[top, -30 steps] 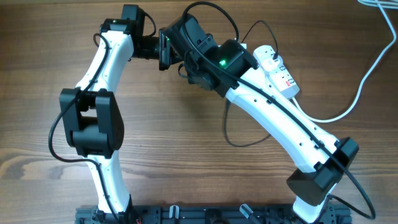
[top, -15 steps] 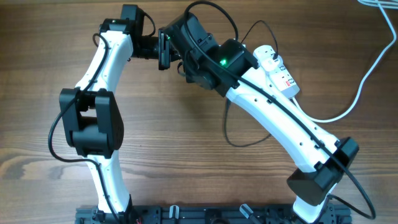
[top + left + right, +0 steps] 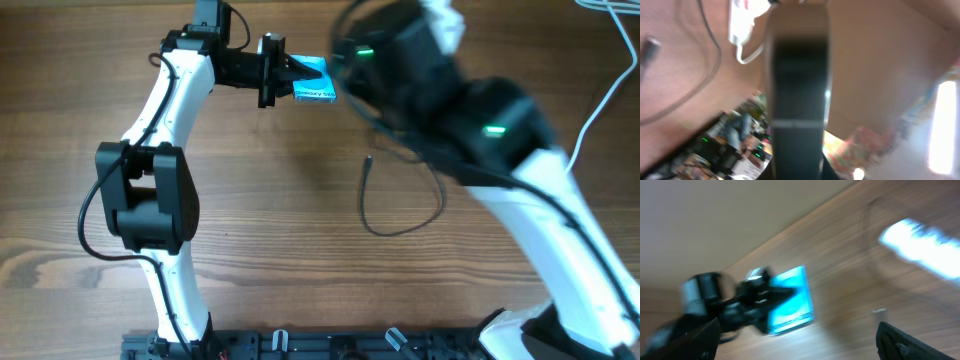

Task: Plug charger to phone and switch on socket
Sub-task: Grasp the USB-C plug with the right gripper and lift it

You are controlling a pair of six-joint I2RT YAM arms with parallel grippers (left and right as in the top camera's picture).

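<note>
The left gripper [image 3: 296,80] is clamped on one end of the small smartphone [image 3: 316,84] with the bright cyan screen. It seems to hold it clear of the brown wooden table [image 3: 260,200], free end pointing across at the right arm. The right gripper [image 3: 797,330], badly blurred, has its fingers spread wide with nothing between them. The thin black charger cable [image 3: 363,205] lies looped on the table. Its small connector tip [image 3: 369,158] is nearer the robot's base than the smartphone and on the right arm's side, so I'd reckon the right gripper fetches it. The white oblong power strip [image 3: 741,20] is mostly hidden from above.
</note>
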